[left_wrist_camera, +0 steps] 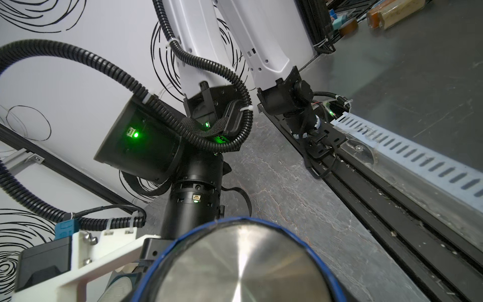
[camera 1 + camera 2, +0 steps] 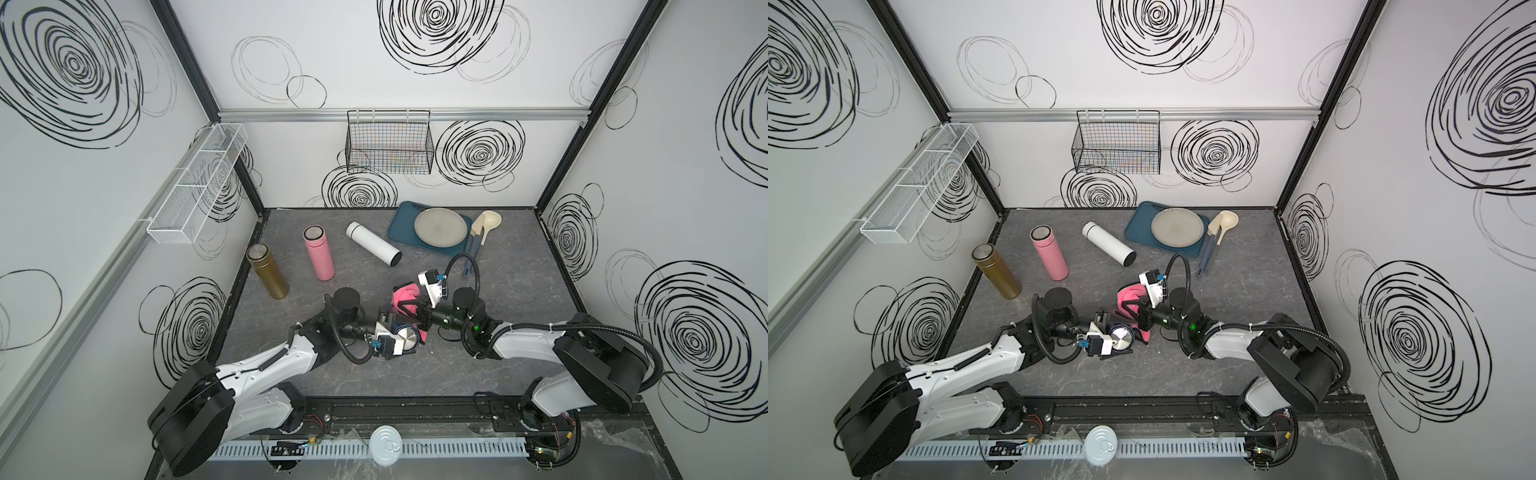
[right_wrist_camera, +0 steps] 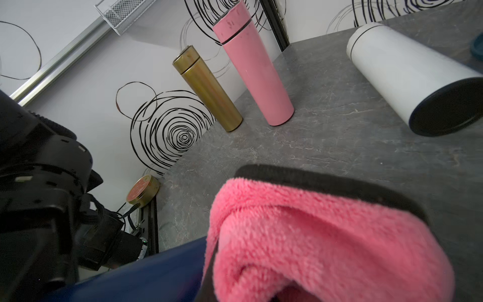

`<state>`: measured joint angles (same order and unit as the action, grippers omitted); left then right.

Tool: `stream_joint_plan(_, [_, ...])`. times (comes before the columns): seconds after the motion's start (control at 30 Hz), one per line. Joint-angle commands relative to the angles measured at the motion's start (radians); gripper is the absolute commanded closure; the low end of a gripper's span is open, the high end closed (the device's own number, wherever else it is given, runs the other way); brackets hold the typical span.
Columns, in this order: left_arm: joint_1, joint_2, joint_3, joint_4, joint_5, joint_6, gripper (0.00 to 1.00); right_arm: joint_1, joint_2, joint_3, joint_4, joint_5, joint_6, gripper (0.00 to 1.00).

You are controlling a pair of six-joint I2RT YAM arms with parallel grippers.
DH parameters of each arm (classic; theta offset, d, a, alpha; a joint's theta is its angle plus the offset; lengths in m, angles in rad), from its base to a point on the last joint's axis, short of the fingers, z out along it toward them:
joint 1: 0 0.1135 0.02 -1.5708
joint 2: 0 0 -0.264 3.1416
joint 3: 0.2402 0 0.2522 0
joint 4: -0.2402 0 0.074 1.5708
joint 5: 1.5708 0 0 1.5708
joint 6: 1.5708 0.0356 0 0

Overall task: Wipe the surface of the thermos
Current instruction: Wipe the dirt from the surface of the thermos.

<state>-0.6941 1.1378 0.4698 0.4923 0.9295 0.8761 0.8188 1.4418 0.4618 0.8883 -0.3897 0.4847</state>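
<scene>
1. My left gripper clamps the blue thermos at front centre, steel end up, so its side is steady and exposed
2. My right gripper pinches the pink cloth, pressed against that side for rubbing

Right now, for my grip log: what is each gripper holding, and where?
Left gripper: blue thermos, around its body. Right gripper: pink cloth, by a bunched fold.

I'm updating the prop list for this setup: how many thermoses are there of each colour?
Gold thermos: 1
Pink thermos: 1
White thermos: 1
Blue thermos: 1
Total: 4
</scene>
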Motion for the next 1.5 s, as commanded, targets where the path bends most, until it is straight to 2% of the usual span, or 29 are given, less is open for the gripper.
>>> stream_joint_plan(0.0, [-0.007, -0.029, 0.056, 0.085, 0.016, 0.064, 1.0, 0.022, -0.132, 0.021, -0.012, -0.03, -0.037, 1.0])
stream_joint_plan(0.17, [-0.007, -0.034, 0.075, -0.025, 0.045, 0.153, 1.0, 0.016, -0.194, 0.028, -0.033, -0.092, -0.036, 1.0])
stream_joint_plan(0.3, [-0.007, -0.033, 0.097, -0.09, 0.044, 0.189, 1.0, 0.003, -0.107, -0.002, 0.003, -0.09, -0.011, 1.0])
stream_joint_plan(0.5, [-0.01, -0.042, 0.105, -0.148, 0.043, 0.246, 1.0, -0.083, 0.037, -0.011, 0.076, -0.175, 0.057, 1.0])
stream_joint_plan(0.73, [-0.011, -0.039, 0.112, -0.161, 0.036, 0.262, 1.0, -0.016, -0.107, 0.056, -0.023, -0.184, -0.003, 1.0])
stream_joint_plan(0.87, [-0.012, -0.038, 0.115, -0.173, 0.036, 0.28, 1.0, 0.004, -0.13, 0.048, 0.019, -0.215, 0.0, 1.0])
stream_joint_plan(1.07, [-0.011, -0.044, 0.132, -0.254, 0.051, 0.37, 1.0, -0.063, 0.013, 0.002, 0.095, -0.236, 0.037, 1.0])
stream_joint_plan(1.17, [-0.009, -0.039, 0.139, -0.336, 0.083, 0.481, 1.0, -0.107, 0.077, 0.022, 0.085, -0.306, 0.048, 1.0])
stream_joint_plan(1.27, [-0.007, -0.034, 0.138, -0.412, 0.116, 0.615, 1.0, -0.113, 0.026, 0.037, 0.039, -0.339, 0.029, 1.0])
stream_joint_plan(1.47, [0.005, -0.001, 0.186, -0.478, 0.147, 0.636, 1.0, -0.017, -0.167, 0.087, -0.122, -0.317, -0.081, 1.0])
